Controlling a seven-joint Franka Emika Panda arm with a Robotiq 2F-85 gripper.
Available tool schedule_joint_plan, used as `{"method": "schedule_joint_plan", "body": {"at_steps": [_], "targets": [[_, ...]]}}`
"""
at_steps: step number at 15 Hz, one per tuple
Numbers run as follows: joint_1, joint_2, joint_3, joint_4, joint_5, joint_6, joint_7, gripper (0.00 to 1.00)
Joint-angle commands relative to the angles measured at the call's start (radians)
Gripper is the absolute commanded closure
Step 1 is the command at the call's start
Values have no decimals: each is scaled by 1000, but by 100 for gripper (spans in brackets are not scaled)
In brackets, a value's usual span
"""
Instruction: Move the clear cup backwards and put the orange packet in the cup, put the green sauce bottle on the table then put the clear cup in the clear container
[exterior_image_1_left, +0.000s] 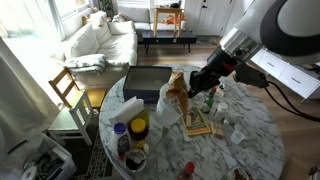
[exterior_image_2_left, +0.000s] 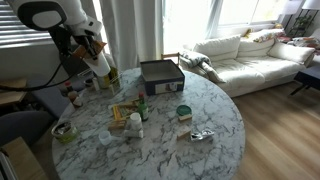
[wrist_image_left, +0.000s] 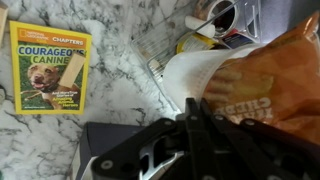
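Note:
My gripper (exterior_image_1_left: 197, 82) is shut on the rim of the whitish clear cup, holding it up near the table's edge. In the wrist view the jaws (wrist_image_left: 190, 112) pinch the cup's rim, and the orange packet sits inside the cup. In an exterior view the gripper (exterior_image_2_left: 92, 45) holds the cup (exterior_image_2_left: 103, 66). The green sauce bottle (exterior_image_2_left: 143, 108) stands upright beside the yellow booklet (exterior_image_2_left: 124, 113). The clear container (exterior_image_1_left: 128, 135) holds jars on the marble table (exterior_image_2_left: 170, 150).
A dark square tray (exterior_image_2_left: 160, 75) sits at the table's far side. The booklet (wrist_image_left: 50, 65) lies flat near the cup. A green-lidded tub (exterior_image_2_left: 184, 112), crumpled foil (exterior_image_2_left: 200, 134) and a small bowl (exterior_image_2_left: 64, 132) are on the table. A wooden chair (exterior_image_1_left: 68, 90) stands beside it.

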Motion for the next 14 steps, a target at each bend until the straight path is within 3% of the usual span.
{"method": "schedule_joint_plan", "body": {"at_steps": [1, 14], "targets": [[20, 125, 11, 61, 49, 6, -83, 99], [-27, 329, 56, 200, 53, 35, -164, 99]]}}
